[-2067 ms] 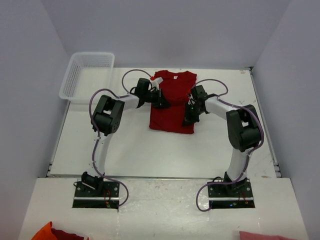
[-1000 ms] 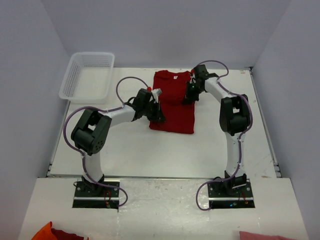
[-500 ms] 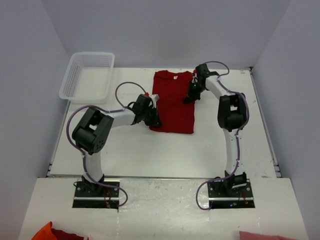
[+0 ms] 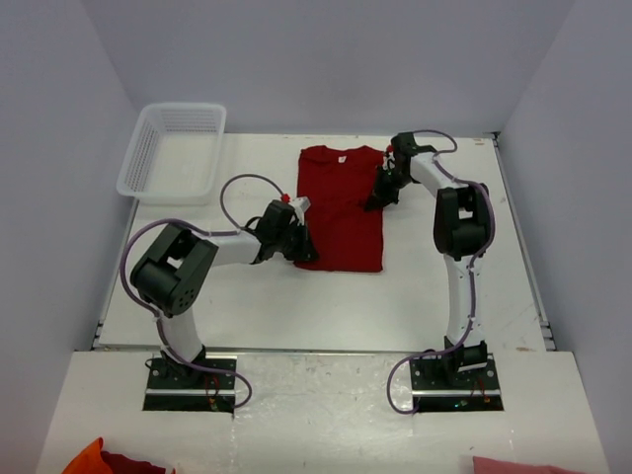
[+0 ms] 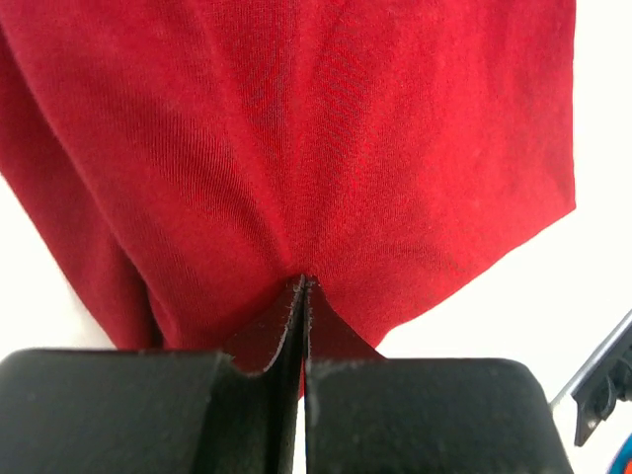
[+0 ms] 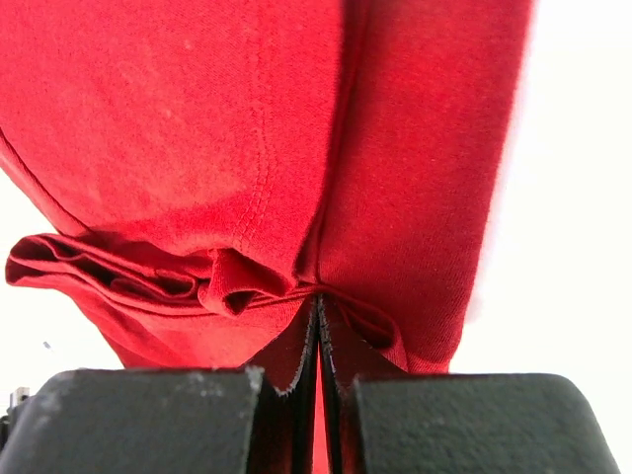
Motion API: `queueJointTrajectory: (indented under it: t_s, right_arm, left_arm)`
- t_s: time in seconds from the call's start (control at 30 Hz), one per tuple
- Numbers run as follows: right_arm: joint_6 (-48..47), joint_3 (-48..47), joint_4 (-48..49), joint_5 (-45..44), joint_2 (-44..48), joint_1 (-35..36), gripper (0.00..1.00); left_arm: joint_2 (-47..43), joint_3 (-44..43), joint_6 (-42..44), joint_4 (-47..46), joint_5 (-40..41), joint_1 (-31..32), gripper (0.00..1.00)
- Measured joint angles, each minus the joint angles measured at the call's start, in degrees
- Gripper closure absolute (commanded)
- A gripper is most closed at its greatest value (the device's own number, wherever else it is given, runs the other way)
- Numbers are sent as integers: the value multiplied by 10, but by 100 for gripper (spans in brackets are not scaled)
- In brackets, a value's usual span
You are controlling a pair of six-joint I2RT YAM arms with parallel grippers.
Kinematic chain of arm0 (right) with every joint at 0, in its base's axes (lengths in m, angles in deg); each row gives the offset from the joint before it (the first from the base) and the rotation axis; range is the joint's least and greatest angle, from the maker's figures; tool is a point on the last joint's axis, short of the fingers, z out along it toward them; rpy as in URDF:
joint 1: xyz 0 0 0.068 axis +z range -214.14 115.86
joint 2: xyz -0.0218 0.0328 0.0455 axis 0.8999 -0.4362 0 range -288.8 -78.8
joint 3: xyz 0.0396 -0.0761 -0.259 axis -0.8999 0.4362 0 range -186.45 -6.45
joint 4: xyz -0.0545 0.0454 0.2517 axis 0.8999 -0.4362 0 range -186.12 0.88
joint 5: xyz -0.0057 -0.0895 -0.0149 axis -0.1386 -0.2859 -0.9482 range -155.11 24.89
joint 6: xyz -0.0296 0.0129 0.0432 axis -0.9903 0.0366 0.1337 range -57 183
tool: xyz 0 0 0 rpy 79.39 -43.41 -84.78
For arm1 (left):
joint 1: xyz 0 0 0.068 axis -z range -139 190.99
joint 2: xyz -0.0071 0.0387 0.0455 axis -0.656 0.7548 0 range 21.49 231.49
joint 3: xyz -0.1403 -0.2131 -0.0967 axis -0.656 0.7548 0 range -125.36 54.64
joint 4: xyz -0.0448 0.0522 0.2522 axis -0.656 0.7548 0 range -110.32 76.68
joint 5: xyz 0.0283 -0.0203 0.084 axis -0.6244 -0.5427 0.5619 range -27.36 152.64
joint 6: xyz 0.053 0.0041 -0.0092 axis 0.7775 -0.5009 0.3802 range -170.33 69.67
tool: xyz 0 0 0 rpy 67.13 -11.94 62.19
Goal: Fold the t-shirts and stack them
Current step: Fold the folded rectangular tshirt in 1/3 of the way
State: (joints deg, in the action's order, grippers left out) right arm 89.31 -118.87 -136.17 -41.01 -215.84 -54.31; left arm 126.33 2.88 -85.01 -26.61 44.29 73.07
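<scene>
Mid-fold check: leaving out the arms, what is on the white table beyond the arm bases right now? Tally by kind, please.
dark red short-sleeved cloth t-shirt: 1
white plastic mesh basket: 1
Total: 2

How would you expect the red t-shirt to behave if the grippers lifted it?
Probably floppy: the t-shirt puckers into wrinkles where the left gripper pinches it. Its folded layers bunch loosely at the right gripper, so they may slip apart. Thin knit, likely light.
</scene>
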Motion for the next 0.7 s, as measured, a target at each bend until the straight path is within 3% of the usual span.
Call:
queueJointTrajectory:
  t_s: [0.4, 0.7]
  right_arm:
    - [10, 142, 41, 22, 77, 3, 100]
    - [-18, 229, 113, 7, 166, 4, 79]
  left_arm:
    - [-71, 88, -28, -10, 9, 33, 100]
    - [-101, 69, -6, 68, 47, 39, 100]
